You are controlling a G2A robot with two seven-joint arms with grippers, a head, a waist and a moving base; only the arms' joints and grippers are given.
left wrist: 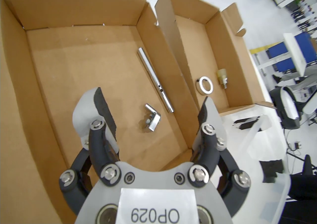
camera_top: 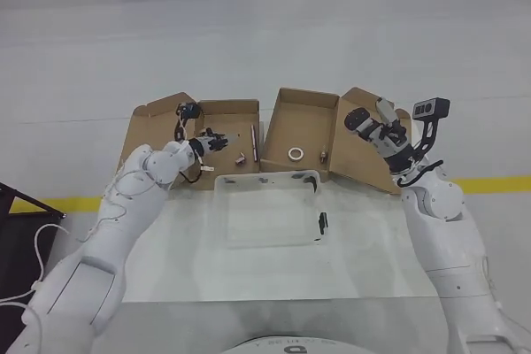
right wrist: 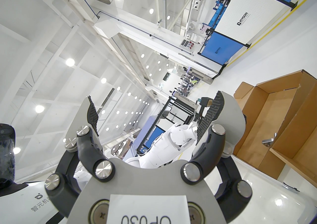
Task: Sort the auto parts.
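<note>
My left gripper [left wrist: 152, 101] [camera_top: 219, 142] hangs open over the left cardboard box [left wrist: 74, 61] [camera_top: 226, 115]. Just beyond its fingertips a small metal bracket [left wrist: 152, 121] [camera_top: 241, 159] lies on the box floor, and next to it a long steel rod [left wrist: 156, 83] [camera_top: 254, 142]. The right cardboard box [left wrist: 223, 44] [camera_top: 305, 119] holds a metal ring [left wrist: 205, 85] [camera_top: 296, 153] and a small threaded fitting [left wrist: 222, 77] [camera_top: 323, 157]. My right gripper [right wrist: 155, 102] [camera_top: 380, 119] is open and empty, raised above the right box's outer flap and pointing upward.
A clear plastic tray [camera_top: 265, 177] sits on the table in front of the boxes, with a black part [camera_top: 322, 223] at its right side and more dark parts [left wrist: 247, 123] near its far rim. Upright box walls divide the two boxes.
</note>
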